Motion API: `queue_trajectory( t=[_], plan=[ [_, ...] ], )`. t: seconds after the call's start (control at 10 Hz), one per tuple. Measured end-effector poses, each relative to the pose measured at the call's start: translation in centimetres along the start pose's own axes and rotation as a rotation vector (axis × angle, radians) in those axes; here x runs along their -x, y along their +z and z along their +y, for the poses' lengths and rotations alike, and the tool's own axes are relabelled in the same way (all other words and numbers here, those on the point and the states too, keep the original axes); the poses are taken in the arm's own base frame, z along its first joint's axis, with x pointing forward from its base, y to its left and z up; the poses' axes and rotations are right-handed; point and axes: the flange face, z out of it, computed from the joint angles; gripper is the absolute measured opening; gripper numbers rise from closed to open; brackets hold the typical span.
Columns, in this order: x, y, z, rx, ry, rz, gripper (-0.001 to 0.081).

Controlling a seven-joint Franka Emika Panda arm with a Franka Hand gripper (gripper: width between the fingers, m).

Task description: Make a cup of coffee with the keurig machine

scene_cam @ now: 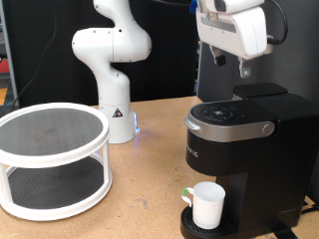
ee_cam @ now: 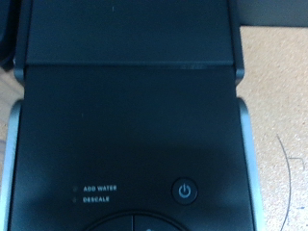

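While the claw point(scene_cam: 245, 72) hangs above the keurig machine point(scene_cam: 244, 149), near the exterior view's top right, its two fingers stand well apart against the dark background, so I can tell that it is open; nothing shows between them. The machine stands on the worktop point(scene_cam: 140, 199) at the exterior view's right, lid down, with its silver-grey handle band point(scene_cam: 239, 129) curving round the front of the lid. The cup point(scene_cam: 206, 204) already sits on the round drip base, below the brew head, handle turned to the left. Well apart at the left stands a white two-tier rack point(scene_cam: 52, 159).

From the wrist view the camera looks straight down on the machine's black top point(ee_cam: 130, 106), with the power button point(ee_cam: 186, 190) and the small "add water" and "descale" labels point(ee_cam: 99, 193) in sight. The step in hand looks to be work on the lid or controls. To do it well, the claw should come down slow and square over its target, pressing gently and straight so the machine does not slide or jolt the cup off the base.
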Motion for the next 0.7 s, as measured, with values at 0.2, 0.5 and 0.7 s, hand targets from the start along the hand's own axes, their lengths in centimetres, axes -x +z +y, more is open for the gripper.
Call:
queue_trajectory(
  t=[0.2, 0.5, 0.7],
  plan=[
    [0.2, 1.1, 0.7, -0.001, -0.005, -0.02, 0.0803],
    [0.7, 3.0, 1.6, 0.018, -0.024, -0.008, 0.0803],
    [1.3, 4.2, 2.1, 0.042, -0.033, 0.009, 0.0542]
  ],
)
